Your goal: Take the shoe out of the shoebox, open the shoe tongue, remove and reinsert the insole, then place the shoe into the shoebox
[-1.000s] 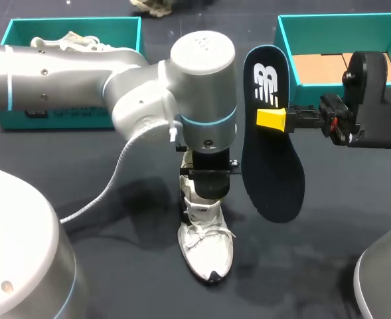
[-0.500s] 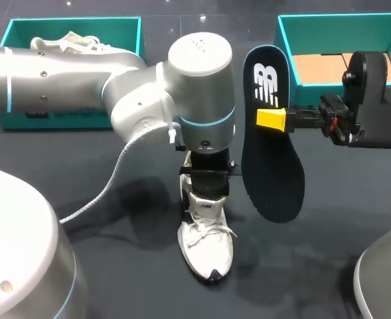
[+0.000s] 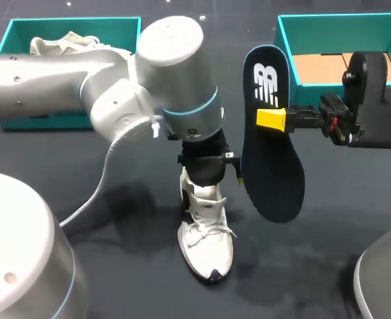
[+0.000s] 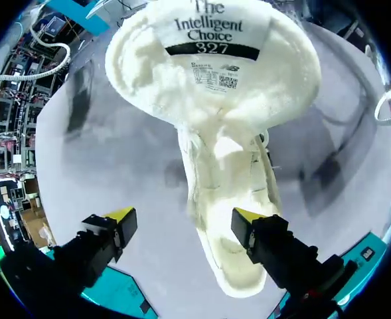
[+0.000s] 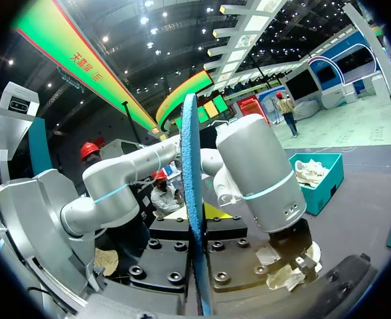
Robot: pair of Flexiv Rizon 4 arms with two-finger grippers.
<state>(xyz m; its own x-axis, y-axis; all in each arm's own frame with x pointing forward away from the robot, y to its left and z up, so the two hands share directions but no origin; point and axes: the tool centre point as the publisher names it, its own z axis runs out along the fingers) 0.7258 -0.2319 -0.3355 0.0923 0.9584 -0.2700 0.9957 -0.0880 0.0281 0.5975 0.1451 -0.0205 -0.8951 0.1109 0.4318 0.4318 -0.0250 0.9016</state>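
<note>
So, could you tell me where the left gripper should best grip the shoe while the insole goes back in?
Probably the shoe by its heel collar, from straight above, one finger on each side. It stands on its sole, opening up, tongue spread wide, so its rear sides are narrow and free. The left gripper hangs open over them, and that hold leaves room for the insole.

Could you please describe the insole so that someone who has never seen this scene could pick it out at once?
Above the dark table, just right of the white lace-up shoe at its middle, the right end effector pinches a flat, dark navy foam insole in the air. Unlike that bulky white shoe, it is thin, dark and sole-shaped, with a white logo.
</note>
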